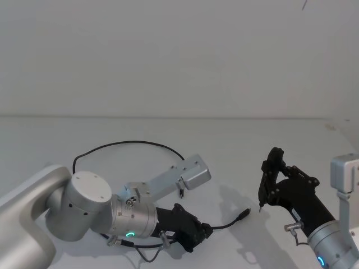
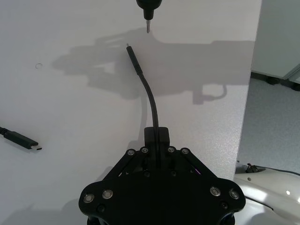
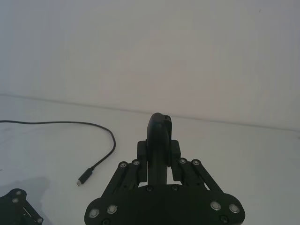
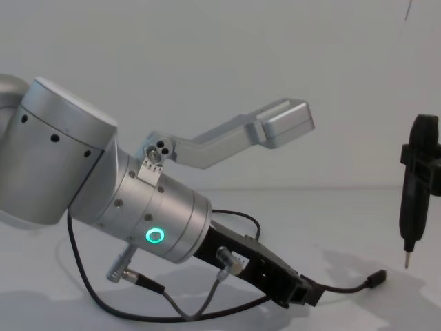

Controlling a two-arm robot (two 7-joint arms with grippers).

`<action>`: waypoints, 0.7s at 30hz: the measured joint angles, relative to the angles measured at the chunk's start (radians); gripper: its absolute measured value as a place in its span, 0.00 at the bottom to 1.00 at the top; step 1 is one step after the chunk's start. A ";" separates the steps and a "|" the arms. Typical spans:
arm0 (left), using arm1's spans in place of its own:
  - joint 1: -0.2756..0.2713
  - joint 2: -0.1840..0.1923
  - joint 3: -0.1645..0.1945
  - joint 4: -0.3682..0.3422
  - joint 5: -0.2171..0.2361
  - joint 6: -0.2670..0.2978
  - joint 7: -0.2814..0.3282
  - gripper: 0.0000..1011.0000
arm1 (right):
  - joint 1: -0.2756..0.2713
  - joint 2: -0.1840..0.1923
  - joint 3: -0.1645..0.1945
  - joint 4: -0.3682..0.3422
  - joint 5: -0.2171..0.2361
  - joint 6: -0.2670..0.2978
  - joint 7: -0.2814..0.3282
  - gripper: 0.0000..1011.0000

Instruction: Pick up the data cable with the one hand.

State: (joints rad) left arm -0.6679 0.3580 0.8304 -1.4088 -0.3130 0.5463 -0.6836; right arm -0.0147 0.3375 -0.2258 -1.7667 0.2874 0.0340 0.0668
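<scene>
The data cable [image 1: 129,142] is thin and black and loops across the white table behind my left arm. My left gripper [image 1: 205,230] is low over the table, shut on the cable near one end. In the left wrist view the cable [image 2: 151,98] curves out past the fingers [image 2: 156,137] to its plug [image 2: 130,50]. From the chest that plug [image 4: 376,278] hangs just above the table. The other plug [image 2: 23,140] lies flat off to the side. My right gripper [image 1: 275,162] is raised at the right, shut on a dark pen-shaped tool [image 4: 413,186] with its metal tip pointing down.
A silver camera bracket [image 1: 190,174] juts from my left wrist above the cable. The pen tool's tip [image 2: 148,21] hovers close to the held plug. In the left wrist view the table edge [image 2: 248,93] runs near, with floor beyond. A white wall stands behind the table.
</scene>
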 joint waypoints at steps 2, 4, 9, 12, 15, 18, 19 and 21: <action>0.000 0.000 0.001 0.000 0.000 0.000 0.000 0.04 | 0.000 0.000 0.000 0.000 0.000 0.000 0.000 0.28; 0.000 0.000 0.002 0.000 0.000 0.000 0.001 0.04 | 0.000 -0.002 0.002 0.000 0.001 0.001 0.000 0.28; 0.000 0.007 0.006 -0.004 0.011 -0.019 0.005 0.04 | 0.003 -0.007 0.008 -0.008 0.012 0.008 0.005 0.28; 0.001 0.013 0.008 -0.007 0.019 -0.034 0.010 0.04 | 0.009 -0.011 0.013 -0.016 0.022 0.014 0.011 0.28; 0.006 0.024 0.009 -0.016 0.031 -0.058 0.016 0.04 | 0.016 -0.015 0.018 -0.024 0.033 0.022 0.018 0.28; 0.013 0.037 0.008 -0.026 0.044 -0.086 0.025 0.04 | 0.029 -0.020 0.022 -0.030 0.044 0.030 0.028 0.28; 0.016 0.044 0.007 -0.033 0.050 -0.100 0.029 0.04 | 0.032 -0.021 0.022 -0.031 0.045 0.032 0.030 0.28; 0.020 0.051 0.004 -0.039 0.056 -0.115 0.034 0.04 | 0.039 -0.024 0.023 -0.032 0.049 0.034 0.033 0.28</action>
State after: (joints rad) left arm -0.6478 0.4085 0.8349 -1.4478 -0.2569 0.4312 -0.6492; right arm 0.0238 0.3139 -0.2024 -1.7984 0.3365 0.0682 0.1003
